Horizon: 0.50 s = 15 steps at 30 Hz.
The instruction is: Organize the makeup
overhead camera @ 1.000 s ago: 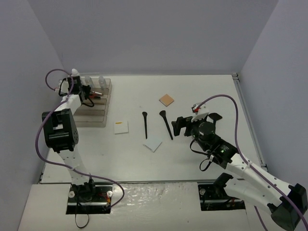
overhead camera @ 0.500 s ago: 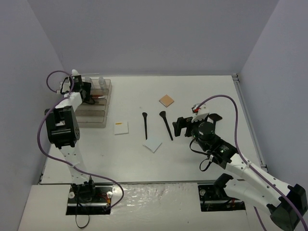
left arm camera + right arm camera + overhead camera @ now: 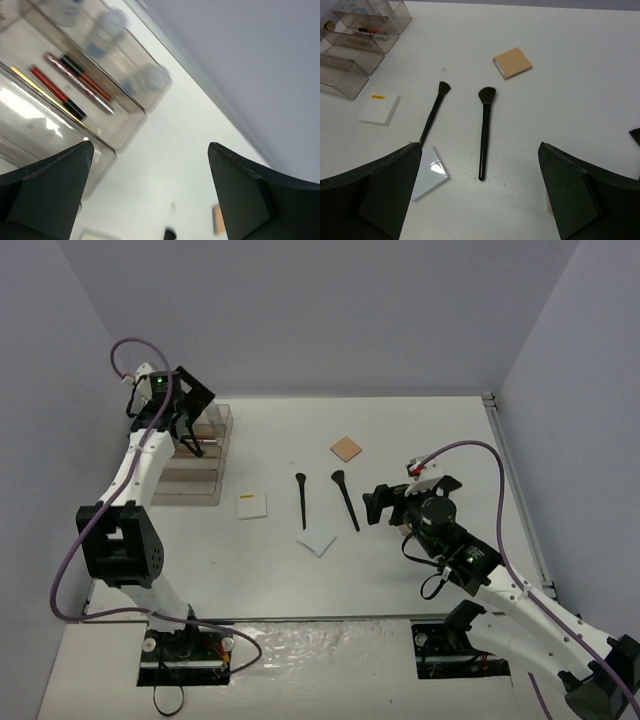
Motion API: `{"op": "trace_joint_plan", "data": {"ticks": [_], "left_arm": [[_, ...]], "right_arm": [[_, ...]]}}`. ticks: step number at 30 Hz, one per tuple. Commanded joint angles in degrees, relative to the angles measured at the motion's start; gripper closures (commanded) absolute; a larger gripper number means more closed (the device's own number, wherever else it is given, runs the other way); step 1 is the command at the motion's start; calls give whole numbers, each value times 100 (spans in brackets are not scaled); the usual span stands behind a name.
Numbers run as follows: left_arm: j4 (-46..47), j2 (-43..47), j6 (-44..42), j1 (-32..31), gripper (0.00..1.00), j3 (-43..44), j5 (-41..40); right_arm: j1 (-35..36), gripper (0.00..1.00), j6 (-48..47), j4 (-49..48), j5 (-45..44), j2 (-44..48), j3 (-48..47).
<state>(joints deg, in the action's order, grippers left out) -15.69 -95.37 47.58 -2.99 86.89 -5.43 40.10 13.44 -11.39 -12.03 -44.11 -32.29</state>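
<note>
White desk [image 3: 420, 430]. Two slim black brushes [image 3: 483, 131] at 12 o'clock of wide-spread, empty right jaws. Red lip tubes [image 3: 50, 86] in organizer [image 3: 127, 122], 10 o'clock of parted left jaws.

White worktop [image 3: 580, 105]. Black: thin brush [image 3: 432, 117], wide brush [image 3: 484, 135]. Tan compact [image 3: 513, 62], white edge. White pad [image 3: 380, 109] w/ yellow label; other pad [image 3: 431, 172] plain white. Smoky clear tray [image 3: 342, 77]; lip tubes [image 3: 52, 89] red & blk. Purple cable [image 3: 470, 446].
</note>
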Motion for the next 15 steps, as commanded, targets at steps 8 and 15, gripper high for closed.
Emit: {"op": "trace_joint_plan", "data": {"ticks": [8,15], "left_arm": [[-1499,1046,-1947,-2309,3,-1075,-765],[-1540,719,-1747,-2450,3,-1635,-876]], "right_arm": [[-34,0,231,50,-47,669,73],[-28,0,321,179,8,921,148]]}}
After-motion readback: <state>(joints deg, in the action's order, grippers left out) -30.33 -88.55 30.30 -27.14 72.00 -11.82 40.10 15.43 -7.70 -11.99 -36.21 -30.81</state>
